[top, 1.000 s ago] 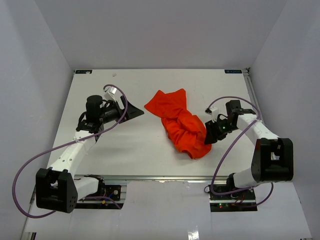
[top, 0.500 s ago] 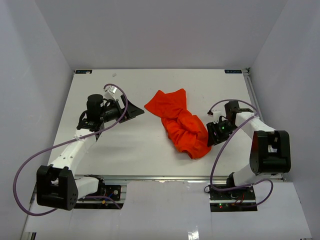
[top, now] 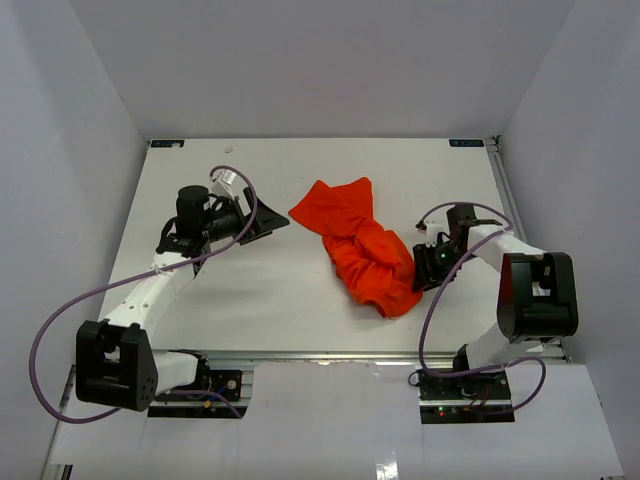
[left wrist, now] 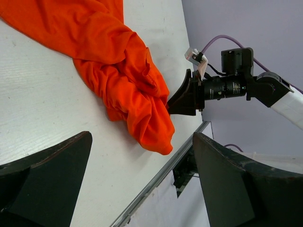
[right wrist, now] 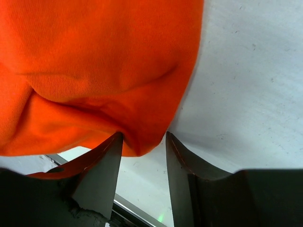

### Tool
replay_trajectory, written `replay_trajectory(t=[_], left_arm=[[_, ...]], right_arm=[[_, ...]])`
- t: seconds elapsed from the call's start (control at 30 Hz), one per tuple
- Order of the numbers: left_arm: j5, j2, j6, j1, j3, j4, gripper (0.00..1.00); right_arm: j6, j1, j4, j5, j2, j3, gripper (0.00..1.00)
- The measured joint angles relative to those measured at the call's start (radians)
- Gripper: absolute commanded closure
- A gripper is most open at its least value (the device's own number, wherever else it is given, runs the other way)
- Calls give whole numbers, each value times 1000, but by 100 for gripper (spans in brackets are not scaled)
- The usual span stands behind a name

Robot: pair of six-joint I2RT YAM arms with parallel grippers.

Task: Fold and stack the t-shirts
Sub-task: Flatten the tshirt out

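Nothing is folded yet: the 1 shirt (top: 360, 250) lies in a twisted heap, so spreading, folding and stacking (hardly a stack, with 1 garment) are all left. Right of the shirt, the right fingers (top: 423, 273) stand narrow about a fold at its near end; whether they grip it I cannot tell. Left of the shirt, the left fingers (top: 268, 224) gape wide, empty. The shirt sits mid-surface (top: 250, 290); pale walls (top: 320, 60) enclose 3 sides.
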Motion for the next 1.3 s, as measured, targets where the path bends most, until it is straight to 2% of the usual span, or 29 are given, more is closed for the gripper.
replay_trajectory(t=[0.23, 0.53, 0.6, 1.0, 1.13, 1.27, 1.3], left_arm=[[0, 1, 0, 0, 10, -1, 2], [0, -1, 0, 0, 10, -1, 2], [0, -3, -1, 0, 10, -1, 2], [-1, -13, -4, -1, 10, -19, 2], [-1, -13, -5, -1, 10, -24, 2], [-1, -13, -5, -2, 10, -27, 2], [-1, -13, -4, -2, 10, -27, 2]], right_arm=[[33, -17, 27, -18, 22, 3, 50], [29, -114, 18, -66, 63, 38, 52], [31, -116, 19, -71, 68, 38, 56], [64, -86, 27, -141, 84, 14, 58], [74, -72, 32, -145, 90, 7, 70], [86, -69, 47, -136, 100, 3, 94], [82, -69, 50, -129, 99, 4, 94]])
